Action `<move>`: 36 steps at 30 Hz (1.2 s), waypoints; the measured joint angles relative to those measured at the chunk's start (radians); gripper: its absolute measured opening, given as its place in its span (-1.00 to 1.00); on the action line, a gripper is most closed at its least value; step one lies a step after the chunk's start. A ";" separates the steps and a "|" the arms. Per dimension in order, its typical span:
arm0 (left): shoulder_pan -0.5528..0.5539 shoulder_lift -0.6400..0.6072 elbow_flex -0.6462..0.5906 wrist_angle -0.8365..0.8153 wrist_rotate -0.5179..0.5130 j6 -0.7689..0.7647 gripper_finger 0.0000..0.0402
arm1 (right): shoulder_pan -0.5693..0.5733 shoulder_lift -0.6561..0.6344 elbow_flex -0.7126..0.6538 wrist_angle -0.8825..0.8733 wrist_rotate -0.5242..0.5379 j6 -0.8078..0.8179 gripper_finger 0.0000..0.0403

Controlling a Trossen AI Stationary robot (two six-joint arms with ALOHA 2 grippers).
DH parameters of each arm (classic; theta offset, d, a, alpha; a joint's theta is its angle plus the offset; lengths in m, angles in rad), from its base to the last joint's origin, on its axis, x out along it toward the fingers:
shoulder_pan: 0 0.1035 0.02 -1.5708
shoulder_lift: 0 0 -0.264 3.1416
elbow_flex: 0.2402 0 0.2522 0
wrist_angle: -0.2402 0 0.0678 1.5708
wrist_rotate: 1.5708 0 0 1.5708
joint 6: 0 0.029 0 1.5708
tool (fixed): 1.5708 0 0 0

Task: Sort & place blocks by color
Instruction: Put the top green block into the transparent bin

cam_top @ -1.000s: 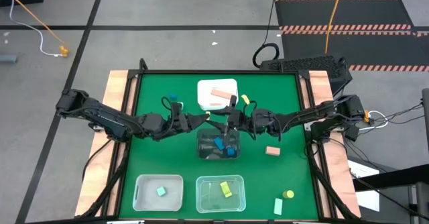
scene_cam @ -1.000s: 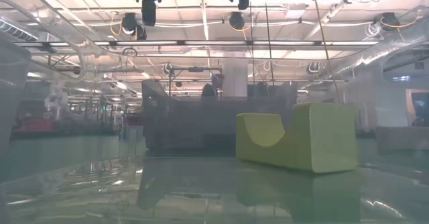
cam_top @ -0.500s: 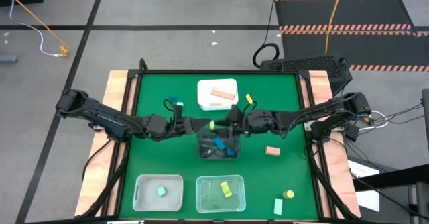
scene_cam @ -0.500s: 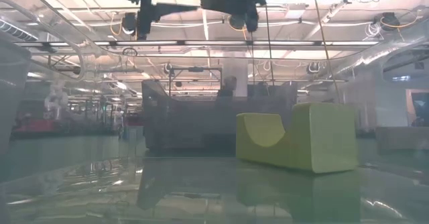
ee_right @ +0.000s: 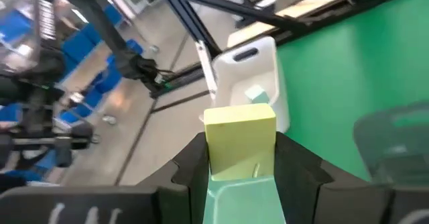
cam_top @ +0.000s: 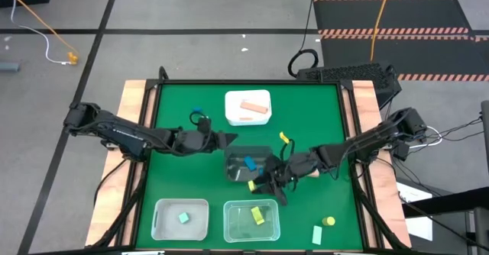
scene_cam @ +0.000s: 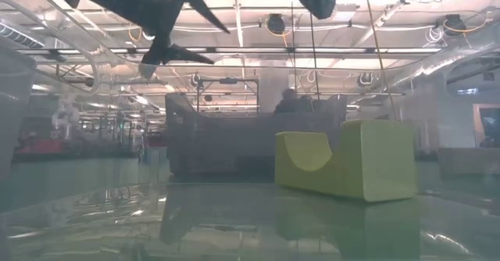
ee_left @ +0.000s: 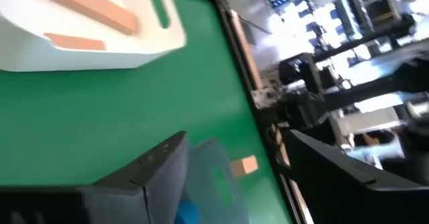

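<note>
A yellow block point(cam_top: 252, 186) hangs between the dark bin point(cam_top: 248, 166) and the near clear bin point(cam_top: 252, 218), with my right gripper point(cam_top: 260, 183) shut on it. In the right wrist view the block point(ee_right: 240, 133) fills the gap between the fingers of my right gripper point(ee_right: 240, 147). My left gripper point(cam_top: 229, 139) is open and holds nothing; it hovers by the dark bin's far left corner. The left wrist view shows my left gripper point(ee_left: 238, 140) with fingers wide apart. The dark bin holds blue blocks point(cam_top: 250, 163). My right gripper pinches the yellow block by two opposite sides point(ee_right: 213, 147) between its two fingers. The block's free end sticks out past the fingertips. The fingers come almost level from the table's right, slanting toward the near left. The block is lifted clear of the table and the bins.
A white bin point(cam_top: 247, 107) at the far middle holds tan blocks point(ee_left: 84, 6). The near left clear bin point(cam_top: 181, 218) holds a mint block; the other clear bin holds a yellow one. A tan block point(ee_left: 244, 165), a yellow cylinder point(cam_top: 329, 221) and a mint block point(cam_top: 316, 234) lie loose at the right.
The yellow block sat between both grippers above the dark bin's far edge. It has since gone with my right gripper, which swung toward the near edge, rolling and tipping downward. My left gripper has stayed by the bin's far left corner and tipped downward.
</note>
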 joint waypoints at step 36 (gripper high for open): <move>-0.012 0.000 0.000 -0.055 0.045 -0.026 -0.18 | 0.198 0.387 -0.006 0.382 0.098 0.293 -0.42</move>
